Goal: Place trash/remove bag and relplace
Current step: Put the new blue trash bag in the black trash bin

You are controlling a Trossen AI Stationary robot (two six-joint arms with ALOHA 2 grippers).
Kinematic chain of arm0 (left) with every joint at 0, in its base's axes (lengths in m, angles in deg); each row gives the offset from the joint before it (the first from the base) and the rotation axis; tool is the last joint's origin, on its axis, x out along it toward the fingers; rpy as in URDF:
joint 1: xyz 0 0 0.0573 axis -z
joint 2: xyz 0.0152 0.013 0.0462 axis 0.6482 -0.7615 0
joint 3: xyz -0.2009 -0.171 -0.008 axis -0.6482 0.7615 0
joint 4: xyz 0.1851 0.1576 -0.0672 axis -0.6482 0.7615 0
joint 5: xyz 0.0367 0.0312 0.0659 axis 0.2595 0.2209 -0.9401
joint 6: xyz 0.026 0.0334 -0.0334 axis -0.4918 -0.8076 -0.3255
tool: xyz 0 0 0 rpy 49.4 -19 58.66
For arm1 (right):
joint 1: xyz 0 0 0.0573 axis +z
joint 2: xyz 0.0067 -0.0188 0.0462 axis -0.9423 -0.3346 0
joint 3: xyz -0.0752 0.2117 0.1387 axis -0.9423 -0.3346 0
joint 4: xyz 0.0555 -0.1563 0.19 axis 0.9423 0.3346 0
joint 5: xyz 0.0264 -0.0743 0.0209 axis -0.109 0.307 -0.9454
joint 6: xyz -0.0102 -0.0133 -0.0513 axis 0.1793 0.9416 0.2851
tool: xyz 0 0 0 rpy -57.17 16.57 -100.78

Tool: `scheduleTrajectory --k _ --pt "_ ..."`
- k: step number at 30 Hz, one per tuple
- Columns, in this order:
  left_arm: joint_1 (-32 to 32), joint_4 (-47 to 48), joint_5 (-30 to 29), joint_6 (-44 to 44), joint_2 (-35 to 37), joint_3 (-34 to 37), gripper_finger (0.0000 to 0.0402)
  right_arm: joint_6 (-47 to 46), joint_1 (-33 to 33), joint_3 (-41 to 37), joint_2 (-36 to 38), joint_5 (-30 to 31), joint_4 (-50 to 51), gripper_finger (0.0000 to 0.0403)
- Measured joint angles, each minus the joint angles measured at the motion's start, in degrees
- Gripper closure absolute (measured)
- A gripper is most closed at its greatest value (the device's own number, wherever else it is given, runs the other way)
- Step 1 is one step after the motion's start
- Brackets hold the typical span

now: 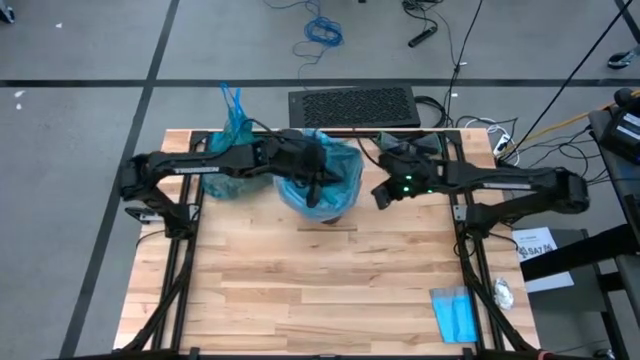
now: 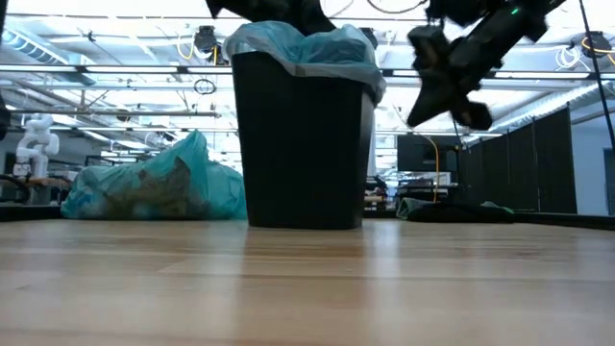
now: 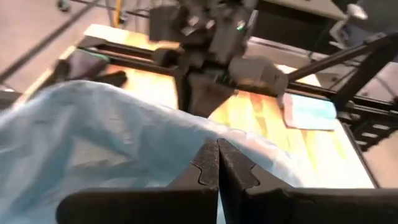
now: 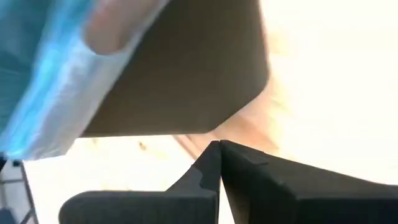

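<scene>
Bare bench (image 2: 307, 288) fronts the lined bin (image 2: 306, 144); left end effector (image 1: 312, 186), pressed together, probes its fresh liner (image 1: 345, 165), probably seating it; right end effector (image 1: 381, 193), also closed and empty, moves beside.

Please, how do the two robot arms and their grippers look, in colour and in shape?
Both arms are dark, nearly black, built of slim jointed links. The right arm shows a small green light near its wrist. The left gripper and the right gripper each have two flat dark fingers with a small notched step on the inner edge.
</scene>
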Motion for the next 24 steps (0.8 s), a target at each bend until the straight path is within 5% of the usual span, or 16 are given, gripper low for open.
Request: scheduleTrajectory --k 10,24 --pt "2.7 21.2 -13.6 -1.9 10.7 0.0 0.0401 3.0 2.1 0.0 13.0 14.0 -4.5 0.0403" --pt "8.2 34.0 -26.6 4.0 20.4 0.0 0.0401 8.1 -4.3 0.0 3.2 4.4 -23.5 0.0403"
